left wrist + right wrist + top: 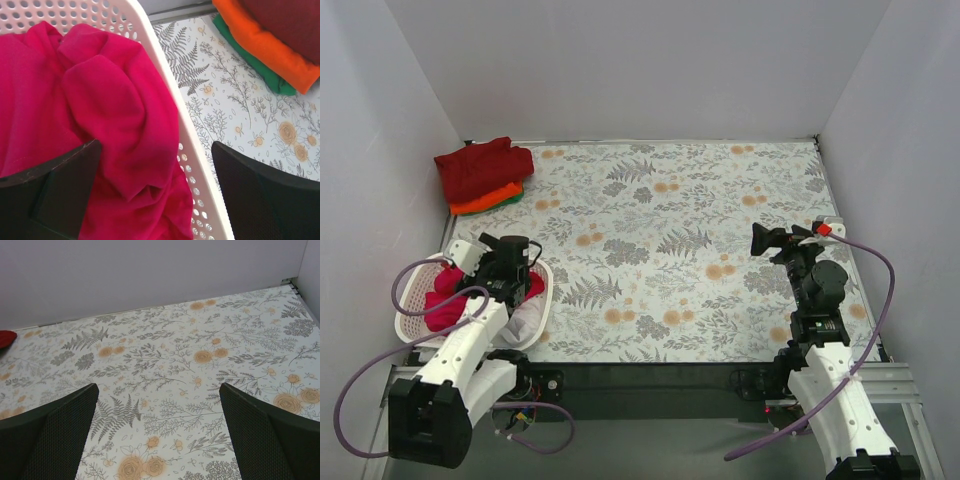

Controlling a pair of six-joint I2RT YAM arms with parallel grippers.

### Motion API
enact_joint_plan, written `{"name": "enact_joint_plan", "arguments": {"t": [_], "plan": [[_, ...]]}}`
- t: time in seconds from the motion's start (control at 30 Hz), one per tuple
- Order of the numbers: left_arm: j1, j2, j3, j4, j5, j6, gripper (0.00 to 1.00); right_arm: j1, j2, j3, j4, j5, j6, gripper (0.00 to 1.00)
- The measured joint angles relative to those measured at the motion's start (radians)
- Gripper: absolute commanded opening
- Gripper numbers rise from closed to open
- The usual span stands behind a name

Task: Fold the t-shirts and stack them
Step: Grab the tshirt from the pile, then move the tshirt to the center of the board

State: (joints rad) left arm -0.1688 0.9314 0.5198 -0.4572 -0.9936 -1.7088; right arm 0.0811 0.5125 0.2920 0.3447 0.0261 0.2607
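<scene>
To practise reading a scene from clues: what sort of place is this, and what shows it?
Probably a robot test cell, not a home: plain white walls box in a floral-covered table, two robot arms are mounted at its near edge, and a white basket holds a pink t-shirt.

A crumpled pinkish-red t-shirt (100,100) is seen filling the frame from 12 o'clock round to 6 o'clock through 9, heaped inside a white lattice basket (159,60). The basket's rim is drawn diagonally from 12 o'clock down to 5 o'clock. Beyond it, at 3 o'clock, a table (235,115) printed with ferns and orange flowers is shown. At 1 o'clock three folded shirts are stacked: a dark red shirt (290,25) on top, an orange shirt (265,47) beneath it, and a green shirt (260,75) lowest. The left gripper (155,145) is held spread wide, with nothing clasped; one finger (50,190) is seen over the pinkish-red cloth at 7 o'clock, the other at 5 o'clock outside the rim.
</scene>
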Motion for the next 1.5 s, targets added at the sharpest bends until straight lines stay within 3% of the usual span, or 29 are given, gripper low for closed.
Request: {"name": "enact_joint_plan", "arguments": {"t": [0.13, 0.27, 0.33, 0.4, 0.43, 0.87, 1.07, 1.27, 1.4, 1.5], "plan": [[0.040, 0.017, -0.030, 0.102, 0.037, 0.055, 0.73, 0.000, 0.019, 0.000, 0.000, -0.001, 0.000, 0.98], [0.072, 0.061, -0.040, 0.161, 0.066, 0.085, 0.46, 0.000, 0.032, 0.000, -0.004, -0.002, 0.002, 0.98], [0.076, 0.072, -0.041, 0.172, 0.072, 0.096, 0.29, 0.000, 0.032, 0.000, -0.005, -0.002, 0.002, 0.98], [0.076, 0.071, -0.041, 0.178, 0.077, 0.104, 0.04, 0.000, 0.032, 0.000, -0.005, -0.002, 0.002, 0.98], [0.076, 0.065, -0.044, 0.181, 0.080, 0.109, 0.00, 0.000, 0.032, 0.000, -0.005, -0.002, 0.002, 0.98], [0.074, -0.116, -0.043, 0.146, 0.151, 0.119, 0.00, 0.000, 0.052, 0.000, -0.005, -0.003, 0.004, 0.98], [0.045, -0.160, 0.077, 0.153, 0.240, 0.161, 0.00, 0.000, 0.079, 0.000, -0.005, -0.007, 0.006, 0.98], [0.025, -0.063, 0.310, 0.223, 0.439, 0.299, 0.00, 0.000, 0.108, 0.000, -0.005, -0.011, 0.007, 0.98], [0.014, 0.047, 0.489, 0.320, 0.681, 0.406, 0.00, 0.000, 0.117, 0.000, -0.005, -0.011, 0.007, 0.98], [0.011, 0.080, 0.531, 0.367, 0.814, 0.433, 0.00, 0.000, 0.117, 0.000, -0.005, -0.011, 0.007, 0.98]]}}
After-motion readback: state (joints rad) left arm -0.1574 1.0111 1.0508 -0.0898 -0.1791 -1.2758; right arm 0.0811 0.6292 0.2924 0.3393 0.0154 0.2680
